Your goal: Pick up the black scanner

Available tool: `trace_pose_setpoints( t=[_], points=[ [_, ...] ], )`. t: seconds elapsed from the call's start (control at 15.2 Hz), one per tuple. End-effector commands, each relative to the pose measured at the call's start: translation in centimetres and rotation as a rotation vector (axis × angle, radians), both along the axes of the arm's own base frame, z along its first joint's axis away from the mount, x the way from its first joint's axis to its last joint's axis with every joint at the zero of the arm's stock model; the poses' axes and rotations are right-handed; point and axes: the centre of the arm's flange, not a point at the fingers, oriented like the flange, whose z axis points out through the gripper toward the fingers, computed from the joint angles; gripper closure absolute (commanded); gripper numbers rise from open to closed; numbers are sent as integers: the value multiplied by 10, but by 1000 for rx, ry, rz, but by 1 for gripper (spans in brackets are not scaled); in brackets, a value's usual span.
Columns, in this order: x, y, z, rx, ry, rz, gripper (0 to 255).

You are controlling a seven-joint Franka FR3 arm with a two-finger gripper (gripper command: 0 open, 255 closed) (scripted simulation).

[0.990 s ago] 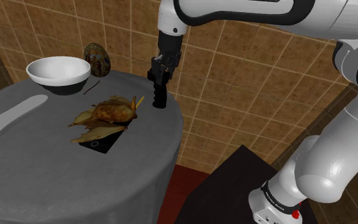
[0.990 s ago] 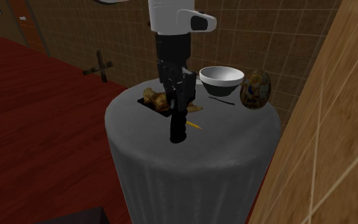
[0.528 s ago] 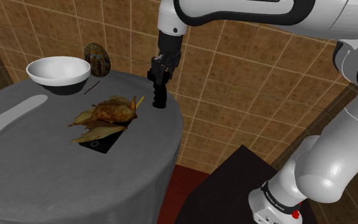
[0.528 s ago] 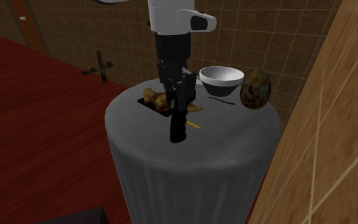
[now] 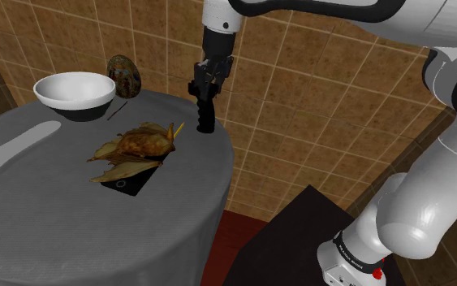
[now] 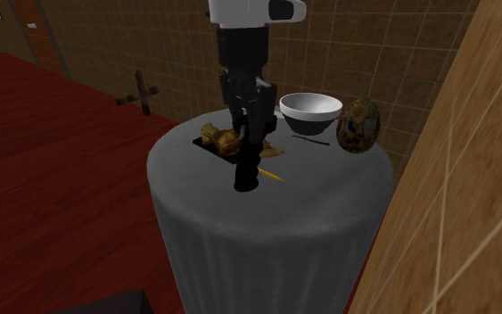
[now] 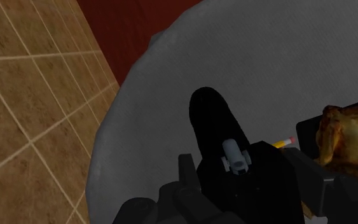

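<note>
Gripper (image 5: 204,89) clamps the black scanner (image 5: 204,119) by its top (handle dangling). It may pivot and slip onto the bench (image 5: 72,236).

Round table (image 5: 72,219), grey-covered. Shoulder view, by the tabletop's clock face: white bowl (image 5: 75,91) at 11 o'clock; mottled egg-shaped object (image 5: 124,75) at 12; thin stick (image 5: 118,110) between them; flat black slab (image 5: 133,180) central.
</note>
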Motion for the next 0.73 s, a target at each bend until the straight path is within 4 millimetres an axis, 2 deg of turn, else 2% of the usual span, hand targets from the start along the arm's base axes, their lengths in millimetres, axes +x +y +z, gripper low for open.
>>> trace_pose_setpoints(
  t=[0.0,0.53,0.66],
  points=[
    [0,0,10,0,0,0,255],
    [0,0,53,0,0,0,255],
    [0,0,53,0,0,0,255]
  ],
)
